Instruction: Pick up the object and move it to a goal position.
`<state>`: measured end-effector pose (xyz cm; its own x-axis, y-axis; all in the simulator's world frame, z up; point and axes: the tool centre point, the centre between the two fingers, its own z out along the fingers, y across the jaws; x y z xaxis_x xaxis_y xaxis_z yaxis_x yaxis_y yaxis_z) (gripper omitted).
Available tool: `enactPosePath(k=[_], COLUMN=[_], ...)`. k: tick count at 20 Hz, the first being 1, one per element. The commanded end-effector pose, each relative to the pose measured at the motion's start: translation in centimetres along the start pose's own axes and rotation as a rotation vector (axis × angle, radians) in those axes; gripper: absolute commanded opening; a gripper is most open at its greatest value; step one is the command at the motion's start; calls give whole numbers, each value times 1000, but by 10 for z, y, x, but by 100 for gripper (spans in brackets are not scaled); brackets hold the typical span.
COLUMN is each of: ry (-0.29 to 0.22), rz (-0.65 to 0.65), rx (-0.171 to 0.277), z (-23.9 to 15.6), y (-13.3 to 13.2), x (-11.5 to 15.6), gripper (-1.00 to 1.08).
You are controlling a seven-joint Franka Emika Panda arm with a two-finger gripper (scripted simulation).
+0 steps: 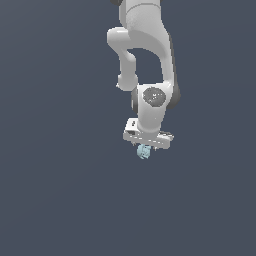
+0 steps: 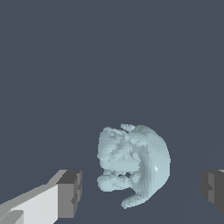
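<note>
The white arm (image 1: pixel 150 60) reaches down from the top centre of the exterior view and ends in the gripper (image 1: pixel 145 148) just below and right of the frame's middle, its white body tilted a little. Directly under that body sits the object (image 1: pixel 144 151), a tiny pale light-blue lump, far narrower than the gripper and partly tucked beneath it. All around is a plain dark grey-blue ground (image 1: pixel 55 190); whether the object rests on it or hangs above it cannot be told from here. In the wrist view the object (image 2: pixel 133 164) fills the lower middle of the frame, lumpy and irregular, with a smooth rounded side and a rough, pitted side. The fingers (image 2: pixel 70 193) stand spread wide: one dark pad shows at the lower left on a white link, the other at the lower right edge, and clear gaps separate each from the object, so neither pad touches it. The object lies between the two pads, nearer the lower-left one.
</note>
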<state>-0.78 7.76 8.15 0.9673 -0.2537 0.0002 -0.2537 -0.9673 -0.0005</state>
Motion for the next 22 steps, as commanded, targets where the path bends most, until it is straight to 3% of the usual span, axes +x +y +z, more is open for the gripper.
enactPosePath(k=[1, 11, 12, 22], ry=[-1, 0, 0, 0], rz=[1, 3, 3, 3], rx=[-1, -1, -1, 0], z=[10, 42, 42, 42], y=[0, 0, 0, 0], x=[-1, 0, 0, -1], gripper=[100, 100, -100, -100])
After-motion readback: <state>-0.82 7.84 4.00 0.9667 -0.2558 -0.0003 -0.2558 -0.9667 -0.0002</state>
